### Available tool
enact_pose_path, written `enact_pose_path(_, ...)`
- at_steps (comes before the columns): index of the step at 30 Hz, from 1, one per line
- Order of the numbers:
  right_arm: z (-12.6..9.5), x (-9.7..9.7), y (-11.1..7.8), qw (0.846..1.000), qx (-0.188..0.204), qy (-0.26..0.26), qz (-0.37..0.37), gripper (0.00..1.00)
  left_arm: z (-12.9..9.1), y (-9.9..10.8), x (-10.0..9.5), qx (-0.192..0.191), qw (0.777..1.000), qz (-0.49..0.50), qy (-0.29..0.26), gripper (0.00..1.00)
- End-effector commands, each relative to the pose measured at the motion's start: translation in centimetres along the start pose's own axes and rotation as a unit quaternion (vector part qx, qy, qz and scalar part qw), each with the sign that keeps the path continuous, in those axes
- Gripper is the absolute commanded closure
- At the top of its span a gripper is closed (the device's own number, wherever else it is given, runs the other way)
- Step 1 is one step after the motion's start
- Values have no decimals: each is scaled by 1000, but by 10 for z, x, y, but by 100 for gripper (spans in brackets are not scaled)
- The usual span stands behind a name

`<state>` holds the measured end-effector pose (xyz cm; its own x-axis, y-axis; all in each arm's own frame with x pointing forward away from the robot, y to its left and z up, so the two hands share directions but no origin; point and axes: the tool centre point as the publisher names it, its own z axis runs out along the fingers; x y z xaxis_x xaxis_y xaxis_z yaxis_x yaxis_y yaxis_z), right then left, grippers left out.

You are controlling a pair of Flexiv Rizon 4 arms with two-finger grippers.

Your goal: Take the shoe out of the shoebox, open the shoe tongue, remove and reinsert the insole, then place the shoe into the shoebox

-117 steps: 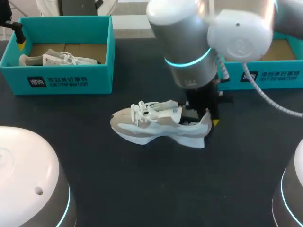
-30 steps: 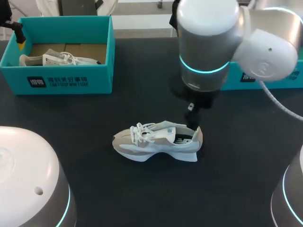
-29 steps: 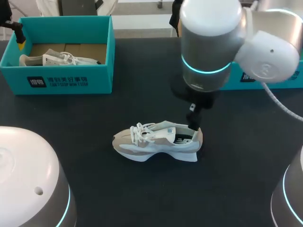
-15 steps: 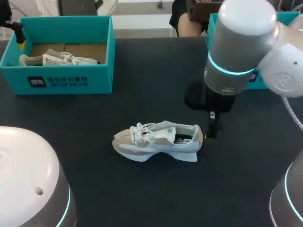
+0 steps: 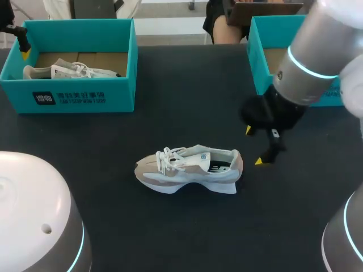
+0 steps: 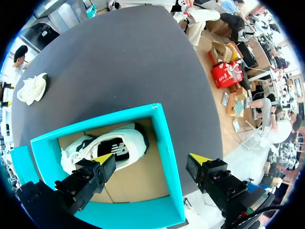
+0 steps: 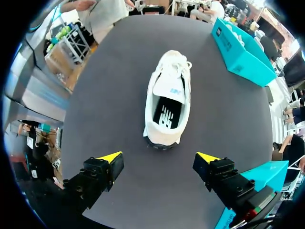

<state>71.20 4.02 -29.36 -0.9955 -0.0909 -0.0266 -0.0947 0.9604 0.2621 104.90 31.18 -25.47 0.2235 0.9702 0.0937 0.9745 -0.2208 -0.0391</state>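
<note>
A white and beige shoe stands upright on the black table, toe to the left, its dark insole showing through the opening. My right gripper hangs open just right of the heel, touching nothing. Seen from the right wrist, the shoe lies ahead of the open right gripper, heel nearest. My left gripper is open above the teal shoebox at the back left, which holds a second white shoe. In the head view only a bit of the left gripper shows.
The left shoebox stands at the table's back left with its shoe inside. A second teal shoebox stands at the back right, behind my right arm. Bare black tabletop surrounds the shoe in the middle.
My right arm has drawn back from the shoe's heel, moving right. The shoe stays where it was. The left arm has not moved.
</note>
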Motion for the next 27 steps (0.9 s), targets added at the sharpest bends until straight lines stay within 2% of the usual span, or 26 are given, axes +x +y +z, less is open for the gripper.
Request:
enact_pose_path(1, 20, 7, -9, 988, -151, -7, 7, 0, 0, 0, 0, 0, 1000, 0, 0, 0)
enact_pose_path(10, 39, 14, -27, 966, -249, -47, 53, 0, 0, 0, 0, 0, 1000, 0, 0, 0)
enact_pose_path(13, 44, 14, -34, 963, -261, -51, 48, 0, 0, 0, 0, 0, 1000, 0, 0, 0)
enact_pose_path(19, 55, 15, -49, 947, -310, -60, 55, 0, 0, 0, 0, 0, 1000, 0, 0, 0)
enact_pose_path(27, 71, 12, -59, 932, -353, -58, 61, 0, 0, 0, 0, 0, 1000, 0, 0, 0)
